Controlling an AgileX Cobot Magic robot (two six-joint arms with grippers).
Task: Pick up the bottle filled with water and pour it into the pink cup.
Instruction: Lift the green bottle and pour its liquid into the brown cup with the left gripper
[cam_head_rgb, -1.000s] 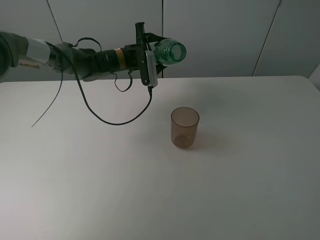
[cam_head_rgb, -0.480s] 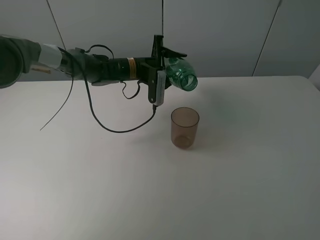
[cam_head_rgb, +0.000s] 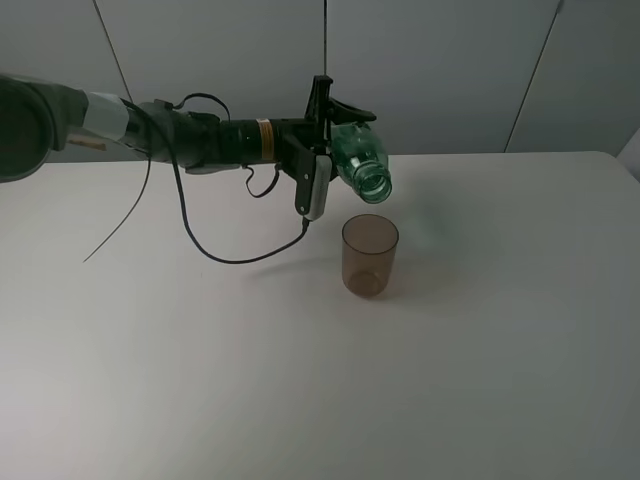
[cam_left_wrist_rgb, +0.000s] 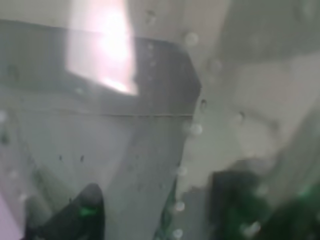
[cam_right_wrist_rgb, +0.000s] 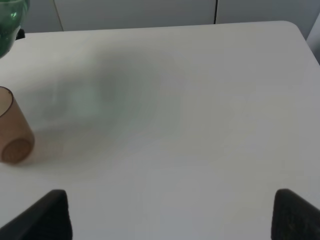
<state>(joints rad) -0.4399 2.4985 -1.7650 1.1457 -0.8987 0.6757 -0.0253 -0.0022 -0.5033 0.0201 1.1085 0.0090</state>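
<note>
The bottle, clear green plastic with a ribbed body and an uncapped threaded neck, hung tilted in the air just above the pink cup, its open mouth angled down toward the cup's rim, evidently so that water would fall inside. No stream could be made out from the high camera, and whether any water lay in the cup could not be told. The cup, a small see-through brownish-pink tumbler, smooth and slightly tapered, stood upright on the matte white counter, directly under the bottle's mouth. The left fingers, black and rigid, pinched the bottle around its body on the side away from the cup, the arm reaching in level so the wrist could roll the neck downward. Seen from that wrist, the picture was little more than blurred green plastic beaded with droplets. A black cable sagged from the arm toward the counter, well apart from the cup. The right fingers were spread wide and empty, well clear of the cup, leaving the pour to one arm.
</note>
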